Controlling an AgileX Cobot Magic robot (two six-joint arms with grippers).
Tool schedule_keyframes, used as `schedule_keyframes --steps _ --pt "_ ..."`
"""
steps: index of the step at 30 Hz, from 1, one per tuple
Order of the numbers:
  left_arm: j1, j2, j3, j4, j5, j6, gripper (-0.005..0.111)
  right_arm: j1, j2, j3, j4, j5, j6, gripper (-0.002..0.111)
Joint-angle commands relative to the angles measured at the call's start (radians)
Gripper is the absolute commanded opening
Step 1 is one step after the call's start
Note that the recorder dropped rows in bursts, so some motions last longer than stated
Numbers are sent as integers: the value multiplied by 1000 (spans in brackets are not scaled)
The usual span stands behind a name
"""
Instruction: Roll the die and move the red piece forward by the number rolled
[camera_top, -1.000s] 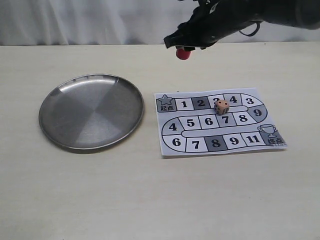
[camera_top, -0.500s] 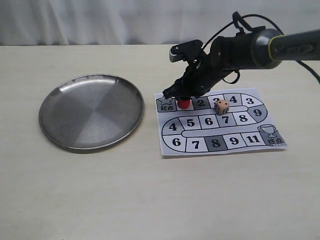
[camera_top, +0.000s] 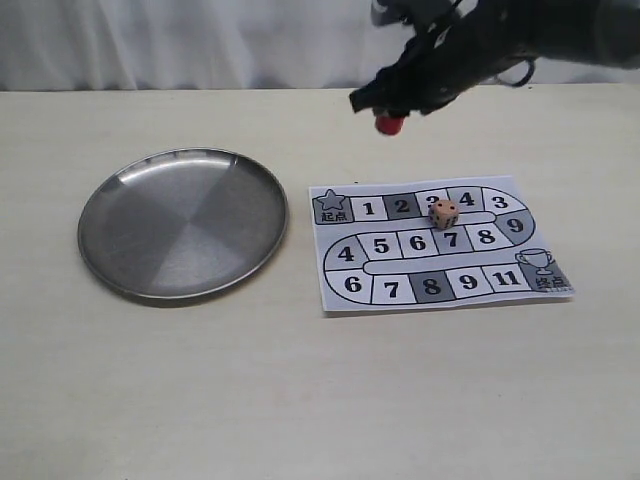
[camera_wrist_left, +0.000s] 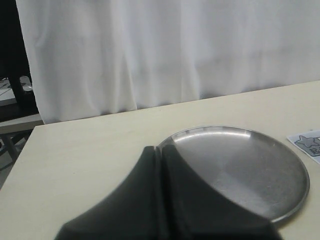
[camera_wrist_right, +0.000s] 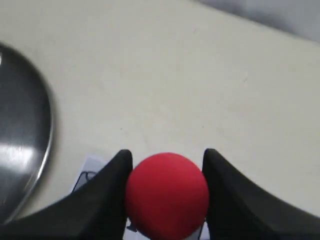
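Note:
The red piece (camera_top: 389, 123) hangs in the air above the table behind the game board (camera_top: 440, 246), held by my right gripper (camera_top: 391, 112), which is shut on it. In the right wrist view the red piece (camera_wrist_right: 166, 192) fills the space between the two black fingers (camera_wrist_right: 111, 185). The die (camera_top: 444, 213), a tan cube with dark pips, rests on the board near squares 3 and 7. My left gripper (camera_wrist_left: 161, 150) is shut with nothing in it, held well above the table, short of the steel plate (camera_wrist_left: 280, 165); it is out of the exterior view.
A round steel plate (camera_top: 130, 240) lies on the table left of the board. The board's start corner (camera_wrist_left: 306, 142) shows beside the plate. A white curtain hangs behind the table.
The right gripper came down and set the red piece on square 1, then rose again with the piece still held and shifted slightly right. The die and left arm stayed put.

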Motion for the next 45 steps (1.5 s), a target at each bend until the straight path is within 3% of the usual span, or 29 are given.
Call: schedule_keyframes --steps 1,14,34,36,37,40,42,45 --pt "-8 -3 2 0 -9 -1 0 -23 -33 -2 -15 13 15 5" --pt "-8 -3 2 0 -9 -1 0 -23 250 61 -20 -18 13 5" --pt "-8 -3 2 0 -9 -1 0 -23 224 61 -63 33 15 5" --pt "-8 -3 2 0 -9 -1 0 -23 224 61 -83 21 20 15" --pt "-8 -3 2 0 -9 -1 0 -23 224 61 -83 5 24 32" --pt "-8 -3 2 0 -9 -1 0 -23 192 49 -68 -9 73 68" --pt "-8 -3 2 0 -9 -1 0 -23 128 49 -38 -20 73 75" --pt "-8 -3 2 0 -9 -1 0 -25 55 49 -50 -18 73 75"
